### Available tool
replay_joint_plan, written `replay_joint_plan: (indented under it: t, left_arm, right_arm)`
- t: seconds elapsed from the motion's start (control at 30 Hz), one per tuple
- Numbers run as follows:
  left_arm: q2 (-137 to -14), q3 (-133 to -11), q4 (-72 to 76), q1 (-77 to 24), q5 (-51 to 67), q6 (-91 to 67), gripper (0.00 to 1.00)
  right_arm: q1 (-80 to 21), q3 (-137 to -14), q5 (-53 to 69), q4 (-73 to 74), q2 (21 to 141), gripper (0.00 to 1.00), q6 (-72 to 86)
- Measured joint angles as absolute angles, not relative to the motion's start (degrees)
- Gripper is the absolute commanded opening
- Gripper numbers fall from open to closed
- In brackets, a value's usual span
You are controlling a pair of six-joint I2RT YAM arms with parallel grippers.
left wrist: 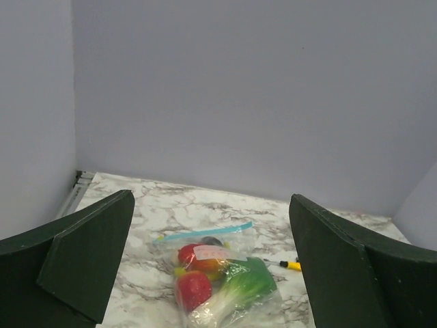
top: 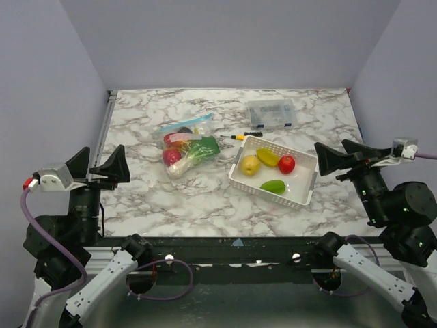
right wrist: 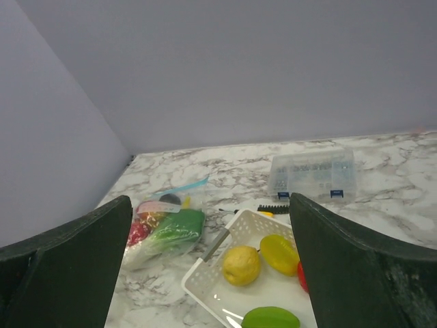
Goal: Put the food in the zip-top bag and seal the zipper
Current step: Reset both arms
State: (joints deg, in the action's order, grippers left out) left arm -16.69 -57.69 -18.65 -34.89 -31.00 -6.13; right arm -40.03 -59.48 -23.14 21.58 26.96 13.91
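Your left claw and right claw both hang released, jaws spread wide and holding nothing. They are raised over the near corners of the grey-veined white marble surface, probably to leave the overhead view of the work unobstructed. The clear, floppy zip-top bag lies flat ahead of the left claw, well apart from it, with red, green and white toy pieces inside. Its thin light-blue zipper is at the far end, and you cannot tell whether it is pressed closed. More toy food, a yellow lemon among four pieces, sits in the white slotted plastic basket near the right claw, so that arm looks best placed to fetch it.
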Motion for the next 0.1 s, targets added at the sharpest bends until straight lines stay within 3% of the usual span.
replay_joint_plan:
  t: [0.1]
  left_arm:
    - [-16.23,-57.63,-18.33,-34.89,-31.57,-7.2,0.99]
  right_arm:
    - [-40.03,-59.13,-23.9,21.41,24.8,1.0,14.11]
